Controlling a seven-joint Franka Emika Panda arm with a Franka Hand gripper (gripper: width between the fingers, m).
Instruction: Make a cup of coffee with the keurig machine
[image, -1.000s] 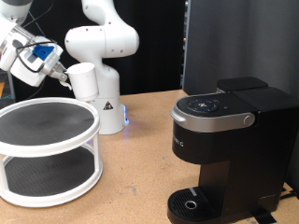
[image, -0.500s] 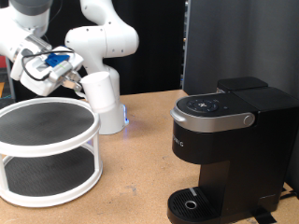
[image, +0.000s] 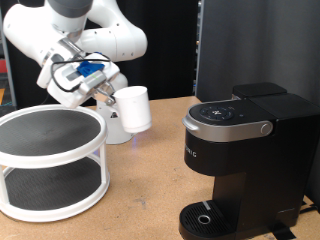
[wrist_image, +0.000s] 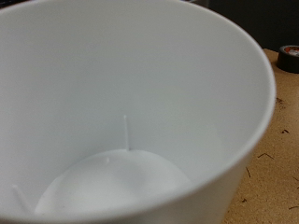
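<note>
My gripper (image: 110, 95) is shut on the cup (image: 133, 109), a plain white cup held in the air and tilted a little, above the table between the round shelf and the keurig machine (image: 245, 150). The machine is black with a silver-grey lid handle (image: 240, 128), stands at the exterior view's right with its lid down, and has a round drip tray (image: 205, 218) at its base with nothing on it. In the wrist view the cup's white inside (wrist_image: 121, 121) fills the picture and looks empty. My fingers do not show there.
A white two-tier round shelf (image: 50, 160) with dark mats stands at the exterior view's left. The robot's white base (image: 115, 125) stands behind the cup. A tall black panel (image: 250, 45) stands behind the machine. A dark round object (wrist_image: 290, 58) lies on the wooden table.
My arm has swung to the exterior view's right, carrying the cup from above the shelf's far side towards the keurig machine.
</note>
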